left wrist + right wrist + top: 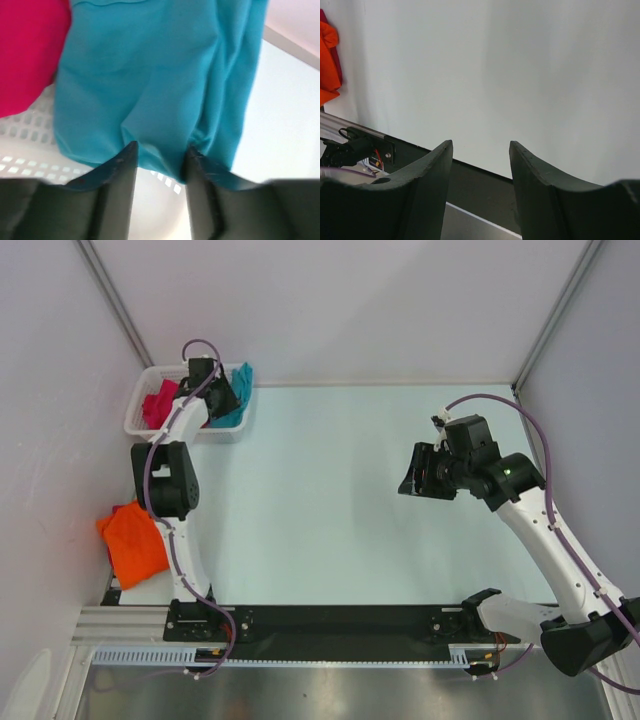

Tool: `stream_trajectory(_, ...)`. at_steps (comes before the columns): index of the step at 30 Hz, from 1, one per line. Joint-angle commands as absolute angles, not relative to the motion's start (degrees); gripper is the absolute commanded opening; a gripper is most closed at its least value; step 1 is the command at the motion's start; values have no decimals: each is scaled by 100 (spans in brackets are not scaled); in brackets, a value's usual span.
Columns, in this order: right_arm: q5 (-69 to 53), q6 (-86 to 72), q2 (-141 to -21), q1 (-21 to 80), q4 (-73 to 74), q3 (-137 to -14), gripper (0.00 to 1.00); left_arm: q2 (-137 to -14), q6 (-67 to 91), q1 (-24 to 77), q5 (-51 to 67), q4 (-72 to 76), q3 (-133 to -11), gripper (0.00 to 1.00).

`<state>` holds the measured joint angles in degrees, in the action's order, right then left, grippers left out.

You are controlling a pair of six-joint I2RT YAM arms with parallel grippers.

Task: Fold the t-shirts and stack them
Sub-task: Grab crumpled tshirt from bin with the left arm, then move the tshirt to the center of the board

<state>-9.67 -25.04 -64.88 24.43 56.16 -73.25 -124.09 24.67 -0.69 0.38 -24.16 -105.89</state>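
A teal-blue t-shirt [241, 390] hangs over the right end of the white lattice basket [134, 412], with a magenta-red t-shirt [160, 404] bunched beside it. My left gripper [224, 397] is over the basket. In the left wrist view it [161, 150] is open, its fingertips [130, 150] at the lower edge of the teal shirt [150, 75], with its cloth between them. The magenta shirt [25, 50] lies to the left. An orange t-shirt [135, 540] lies crumpled at the table's left edge. My right gripper [410, 478] is open and empty above the table's right half.
The basket's lattice wall [27, 131] shows under the left fingers. The right wrist view shows my open right gripper [481, 146], bare table, the orange shirt [327, 55] at far left and the black base rail [470, 185]. Enclosure walls stand on the left, back and right.
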Motion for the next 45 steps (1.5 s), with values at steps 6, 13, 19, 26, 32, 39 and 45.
stream_trajectory(6, -888, -2461, -6337, 2426, 5616, -7216, 54, -12296, 2883, -176, 853, -2092, -10345, 0)
stream_trajectory(13, -1125, -2505, -6434, 2391, 5283, -6944, 54, -11350, 2514, -106, 624, -1154, -9767, 0)
stream_trajectory(19, -1336, -2628, -6574, 2417, 4887, -6566, 53, -10251, 2145, -53, 808, -26, -8939, 0)
stream_trajectory(26, -1327, -2637, -6653, 2461, 4755, -6425, 53, -9361, 2477, -53, 2448, 528, -8789, 0)
stream_trajectory(32, -1380, -2733, -6785, 2601, 4518, -6346, 53, -8737, 3314, 132, 3490, 1590, -8051, 0)
stream_trajectory(39, -1064, -2804, -6741, 2707, 4553, -6363, 53, -8807, 3032, 132, 3314, 1107, -8183, 0)
stream_trajectory(45, -932, -2804, -6855, 2725, 4641, -6425, 53, -8842, 3015, 132, 3340, 1011, -8209, 0)
